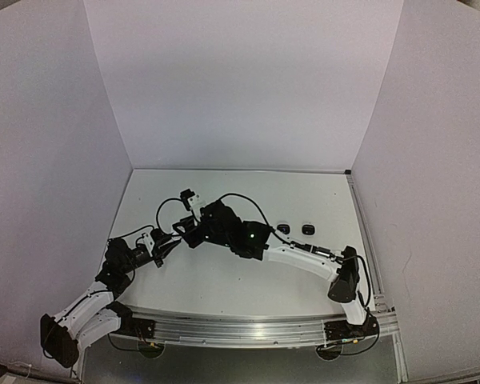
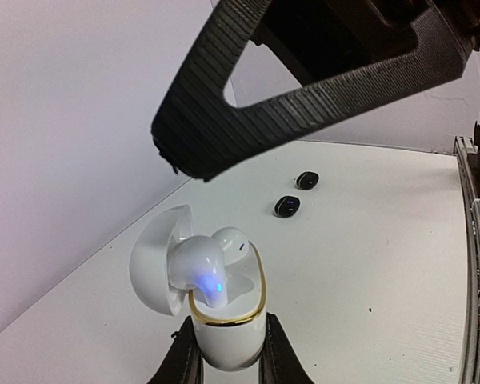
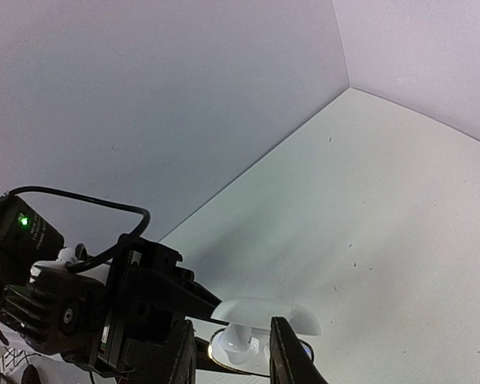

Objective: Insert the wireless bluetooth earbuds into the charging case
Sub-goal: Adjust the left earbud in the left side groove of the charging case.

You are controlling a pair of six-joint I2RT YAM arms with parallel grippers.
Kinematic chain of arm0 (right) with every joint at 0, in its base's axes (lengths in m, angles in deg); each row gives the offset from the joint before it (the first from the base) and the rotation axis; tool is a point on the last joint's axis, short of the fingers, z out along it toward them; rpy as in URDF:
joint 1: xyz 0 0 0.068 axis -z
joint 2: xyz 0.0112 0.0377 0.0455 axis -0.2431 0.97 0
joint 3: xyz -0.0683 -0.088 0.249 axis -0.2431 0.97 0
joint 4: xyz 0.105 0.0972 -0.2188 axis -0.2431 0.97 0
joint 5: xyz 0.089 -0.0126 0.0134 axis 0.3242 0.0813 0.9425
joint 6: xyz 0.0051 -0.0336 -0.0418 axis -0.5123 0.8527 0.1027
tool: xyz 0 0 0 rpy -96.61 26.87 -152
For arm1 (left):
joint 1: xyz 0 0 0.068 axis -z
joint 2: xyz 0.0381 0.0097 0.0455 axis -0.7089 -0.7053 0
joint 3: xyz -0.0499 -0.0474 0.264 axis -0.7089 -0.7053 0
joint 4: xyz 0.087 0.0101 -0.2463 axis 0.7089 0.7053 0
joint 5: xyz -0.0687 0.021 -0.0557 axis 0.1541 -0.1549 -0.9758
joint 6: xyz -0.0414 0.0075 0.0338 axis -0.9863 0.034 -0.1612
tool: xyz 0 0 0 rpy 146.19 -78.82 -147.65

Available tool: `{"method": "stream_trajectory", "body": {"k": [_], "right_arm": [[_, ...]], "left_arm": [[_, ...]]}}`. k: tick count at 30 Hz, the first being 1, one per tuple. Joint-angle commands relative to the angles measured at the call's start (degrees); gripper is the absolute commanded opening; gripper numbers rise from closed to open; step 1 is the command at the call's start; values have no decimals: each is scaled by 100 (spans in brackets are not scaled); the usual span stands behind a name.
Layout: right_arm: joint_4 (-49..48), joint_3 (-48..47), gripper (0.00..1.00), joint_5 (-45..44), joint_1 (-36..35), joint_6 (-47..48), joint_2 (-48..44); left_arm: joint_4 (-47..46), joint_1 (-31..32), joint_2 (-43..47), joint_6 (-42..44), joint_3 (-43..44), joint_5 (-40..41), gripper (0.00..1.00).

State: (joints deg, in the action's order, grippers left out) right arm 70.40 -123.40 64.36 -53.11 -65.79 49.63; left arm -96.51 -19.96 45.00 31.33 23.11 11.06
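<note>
White arms point(image 1: 304, 258), black joints point(image 1: 224, 224), looping cables point(image 3: 80, 196)

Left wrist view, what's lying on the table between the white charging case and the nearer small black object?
Nothing. In the left wrist view, the table is bare between the white charging case and the nearer small black object.

The charging case point(image 2: 224, 340) sits upright between the left gripper's point(image 2: 224, 366) fingers point(image 2: 184, 362), its lid tipped back to their left. Two earbuds point(image 2: 202, 268) rest in it side by side. The right gripper's point(image 3: 236, 356) fingers point(image 3: 292, 356) stand above the case, one on either side. Beyond the left fingers, two small rounded objects point(image 2: 287, 206) lie on the table point(image 2: 384, 280), one behind the other.
</note>
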Motion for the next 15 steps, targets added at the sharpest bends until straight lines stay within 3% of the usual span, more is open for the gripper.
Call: {"method": "stream_trajectory", "body": {"k": [1, 15], "right_arm": [[330, -371, 27, -50, -30, 166, 258], [729, -720, 27, -157, -112, 309, 500]], "left_arm": [[-180, 15, 16, 46, 262, -109, 0], [-164, 15, -64, -42, 310, -153, 0]]}}
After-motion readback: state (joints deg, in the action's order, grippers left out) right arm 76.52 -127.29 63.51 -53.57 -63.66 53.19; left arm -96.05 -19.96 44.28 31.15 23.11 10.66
